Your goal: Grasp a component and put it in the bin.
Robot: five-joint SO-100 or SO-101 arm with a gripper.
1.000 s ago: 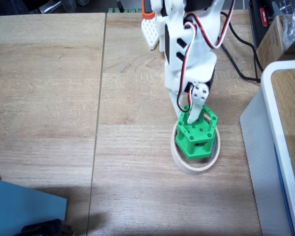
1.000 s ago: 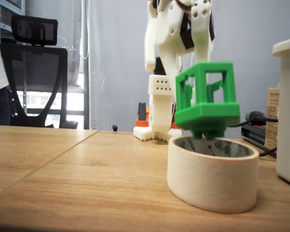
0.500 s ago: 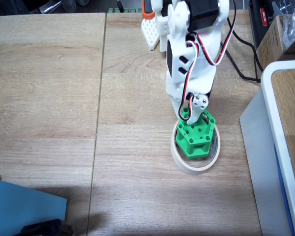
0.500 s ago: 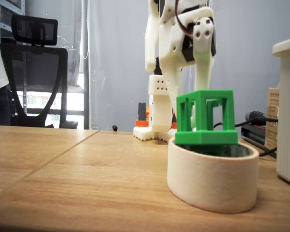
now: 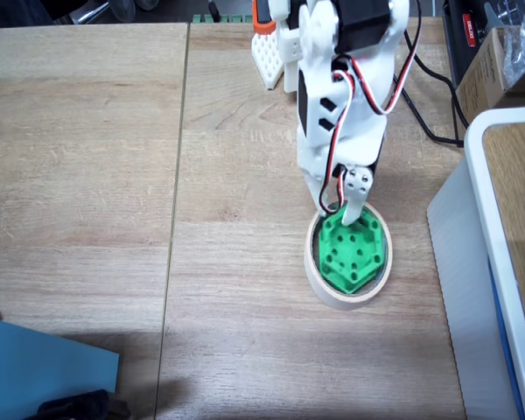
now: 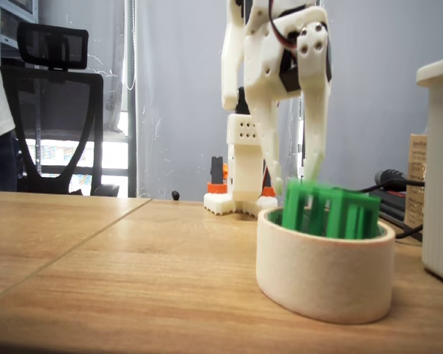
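The green hexagonal component (image 5: 354,254) sits inside the cream tape-ring bin (image 5: 344,300), its holed plate facing up. From the side, the component (image 6: 332,212) looks blurred and tilted, its top poking just above the bin's wall (image 6: 325,276). My white gripper (image 5: 339,212) hangs over the ring's far edge, just above the component. Its fingers (image 6: 315,140) are spread and nothing is between them, so the gripper (image 6: 295,177) is open and free of the piece.
A tall white-rimmed box (image 5: 499,219) stands close to the right of the bin, also seen from the side (image 6: 439,169). The arm's base (image 5: 276,52) and black cables (image 5: 424,114) lie at the back. A blue sheet (image 5: 44,367) covers the near-left corner.
The component went from hanging in the shut gripper above the ring, down to its rim, and has now dropped inside. The fingers have opened and let go.
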